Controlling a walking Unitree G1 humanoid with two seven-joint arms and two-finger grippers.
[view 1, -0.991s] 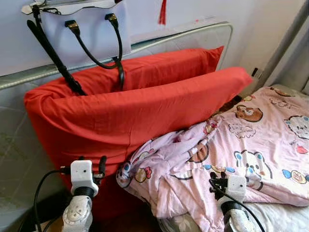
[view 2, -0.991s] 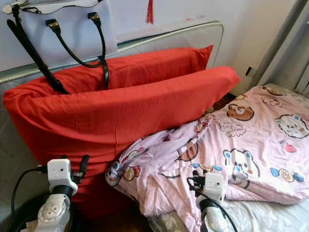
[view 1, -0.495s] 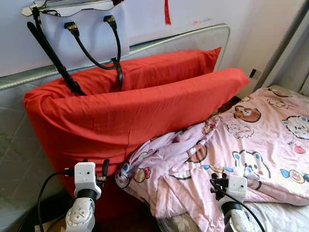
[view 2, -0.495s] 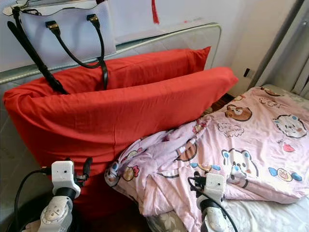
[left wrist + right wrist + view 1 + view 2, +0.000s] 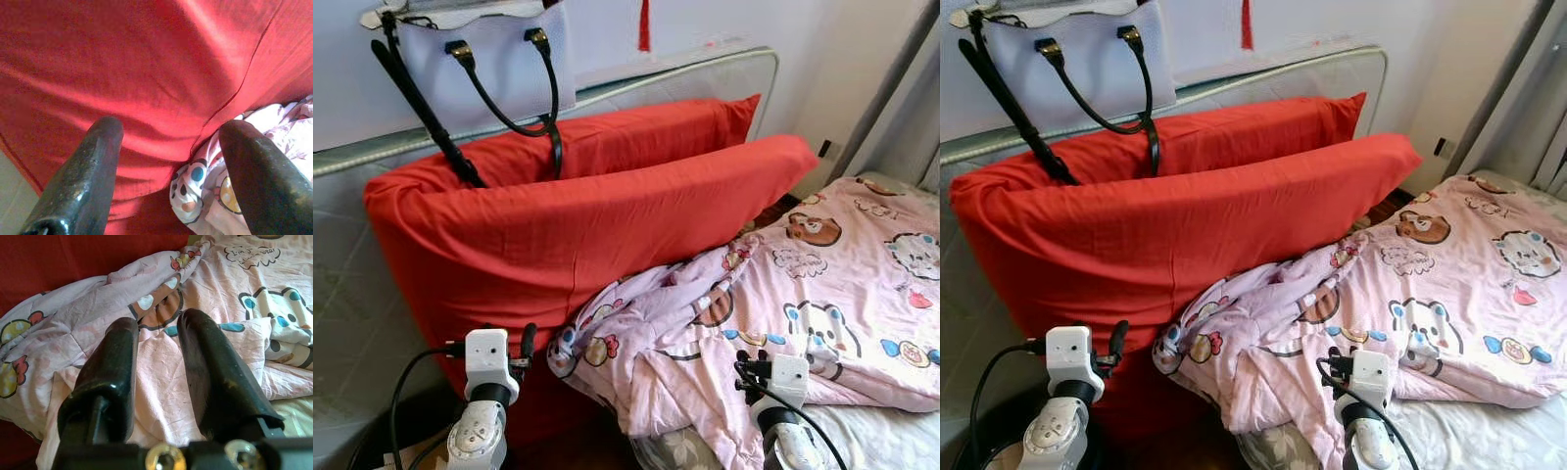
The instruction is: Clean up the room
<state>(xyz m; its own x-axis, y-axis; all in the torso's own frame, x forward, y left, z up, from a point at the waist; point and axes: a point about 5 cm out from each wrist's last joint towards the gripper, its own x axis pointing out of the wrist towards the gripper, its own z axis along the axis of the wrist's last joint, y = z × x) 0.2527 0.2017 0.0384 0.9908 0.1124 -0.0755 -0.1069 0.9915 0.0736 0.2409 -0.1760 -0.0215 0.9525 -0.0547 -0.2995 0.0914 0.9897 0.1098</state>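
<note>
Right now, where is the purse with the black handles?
The pale purse hangs at the robot's upper left on the wall, above the headboard rail, its black handles drooping onto the red pillows.

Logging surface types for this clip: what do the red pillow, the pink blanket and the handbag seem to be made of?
Red pillow: matte woven cloth, probably cotton, with soft creases and a stitched seam.
Pink blanket: thin printed fabric, crumpled, with cartoon bears.
Handbag: pale smooth leather or imitation, I cannot tell which, with black straps and metal fittings.
</note>
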